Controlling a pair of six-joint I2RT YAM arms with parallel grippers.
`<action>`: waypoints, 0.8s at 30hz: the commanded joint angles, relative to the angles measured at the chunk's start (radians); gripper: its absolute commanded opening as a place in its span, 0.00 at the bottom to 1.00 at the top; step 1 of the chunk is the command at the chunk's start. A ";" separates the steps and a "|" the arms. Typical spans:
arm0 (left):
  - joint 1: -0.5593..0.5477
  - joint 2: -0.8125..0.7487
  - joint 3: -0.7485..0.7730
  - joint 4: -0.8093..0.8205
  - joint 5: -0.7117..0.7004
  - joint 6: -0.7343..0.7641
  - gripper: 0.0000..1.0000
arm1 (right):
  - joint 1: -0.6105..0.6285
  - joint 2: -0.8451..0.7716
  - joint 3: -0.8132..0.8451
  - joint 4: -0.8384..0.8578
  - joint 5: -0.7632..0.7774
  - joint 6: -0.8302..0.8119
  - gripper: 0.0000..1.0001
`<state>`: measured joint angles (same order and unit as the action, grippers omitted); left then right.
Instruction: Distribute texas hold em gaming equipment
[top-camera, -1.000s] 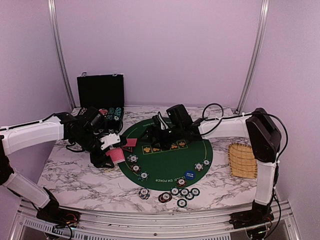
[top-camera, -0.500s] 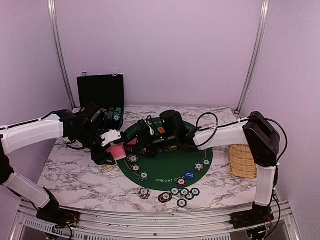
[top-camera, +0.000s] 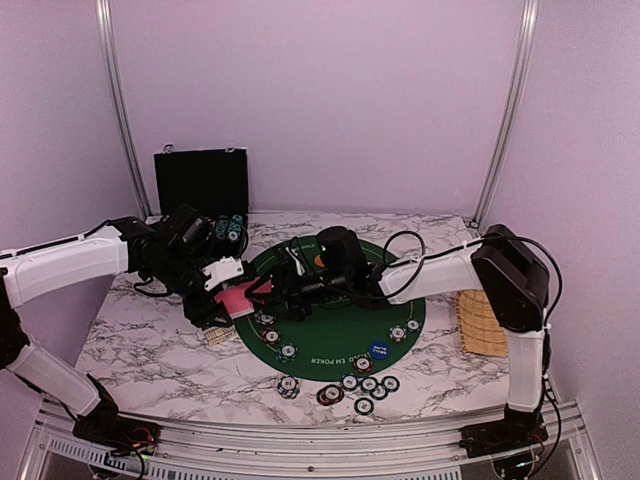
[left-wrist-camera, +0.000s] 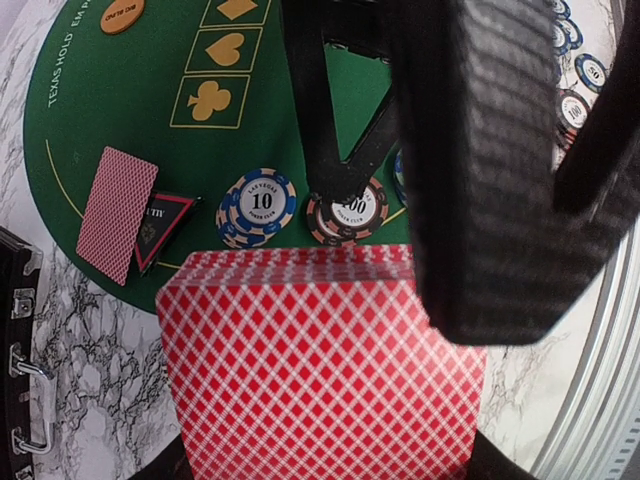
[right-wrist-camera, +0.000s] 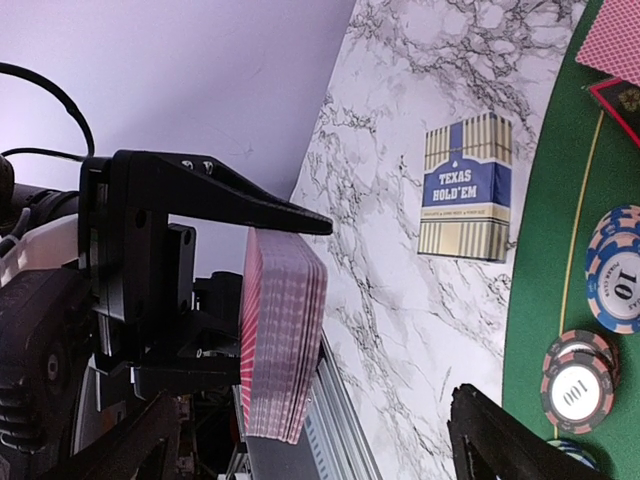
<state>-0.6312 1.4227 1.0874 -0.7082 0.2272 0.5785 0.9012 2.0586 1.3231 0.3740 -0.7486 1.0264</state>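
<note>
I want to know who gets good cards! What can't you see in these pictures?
- Card faces: the deck shows only red backs in the left wrist view, only edges in the right wrist.
- Wicker basket: top view, right arm covers part.
- Chip case tray: top view, too small, left arm overlaps.

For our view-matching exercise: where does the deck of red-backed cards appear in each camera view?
Top external: deck left of centre, at the green mat's left edge.
Left wrist: deck fills the bottom centre, backs showing.
Right wrist: deck edge-on, left of centre.
Shared landmark: the green mat.
</note>
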 joint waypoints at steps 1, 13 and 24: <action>-0.005 0.007 0.047 0.001 0.013 -0.012 0.00 | 0.019 0.025 0.057 0.052 -0.014 0.027 0.91; -0.013 0.016 0.058 0.002 0.015 -0.016 0.00 | 0.040 0.108 0.151 0.080 -0.023 0.072 0.91; -0.018 0.016 0.057 0.002 0.015 -0.016 0.00 | 0.054 0.193 0.244 0.074 -0.024 0.108 0.89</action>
<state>-0.6434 1.4342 1.1168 -0.7078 0.2276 0.5644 0.9447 2.2269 1.5108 0.4259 -0.7681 1.1152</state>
